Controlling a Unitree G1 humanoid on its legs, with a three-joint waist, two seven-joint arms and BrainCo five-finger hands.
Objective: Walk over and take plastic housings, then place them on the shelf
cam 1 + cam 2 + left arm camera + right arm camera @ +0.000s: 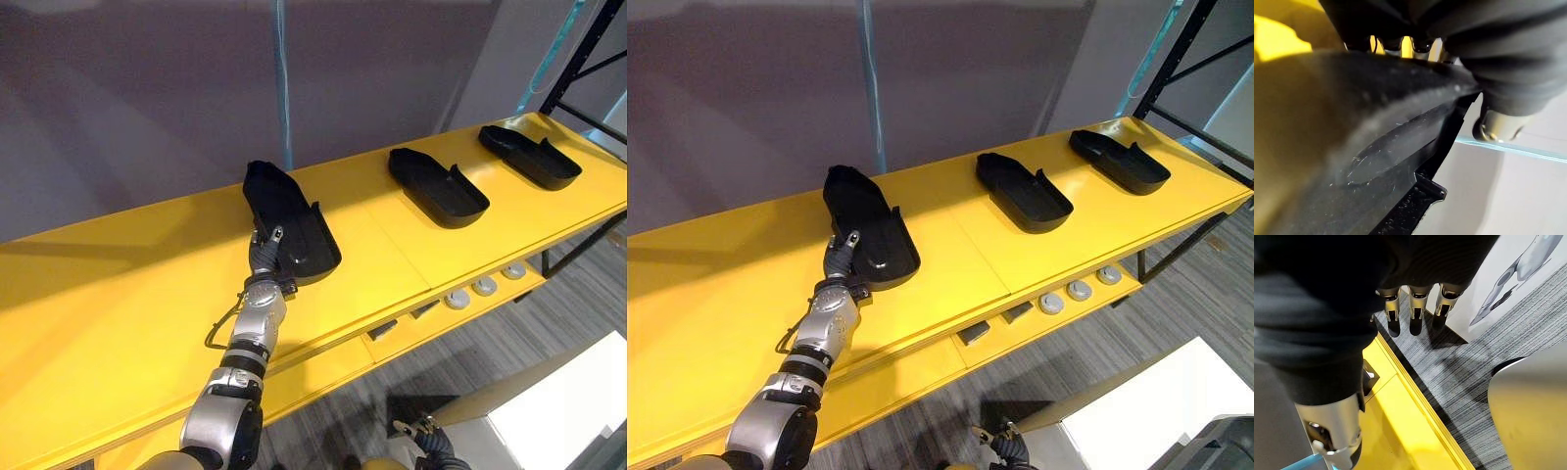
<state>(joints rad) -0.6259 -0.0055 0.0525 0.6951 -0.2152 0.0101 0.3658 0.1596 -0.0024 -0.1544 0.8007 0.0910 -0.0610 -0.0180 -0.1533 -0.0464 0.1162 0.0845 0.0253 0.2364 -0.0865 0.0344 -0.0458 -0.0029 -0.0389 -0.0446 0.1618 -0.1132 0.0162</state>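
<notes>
The left hand (265, 253) pinches the near end of the leftmost black plastic housing (291, 211) on the yellow shelf (118, 294), so I think it should settle it flat before letting go; the right hand (1416, 316) hangs low, fingers straight.

Bright and even, lit from overhead. Shows a soft sheen across the yellow shelf (127, 284), dimming to a dark band along its back edge at the left. Leaves the grey wall (147, 98) duller, crossed by broad diagonal shade. Catches pale highlights on the rims of the black housings (436, 186), soft shadows tight beneath. Throws a yellow reflection onto the nearest housing (1391, 147) in the left wrist view.
</notes>
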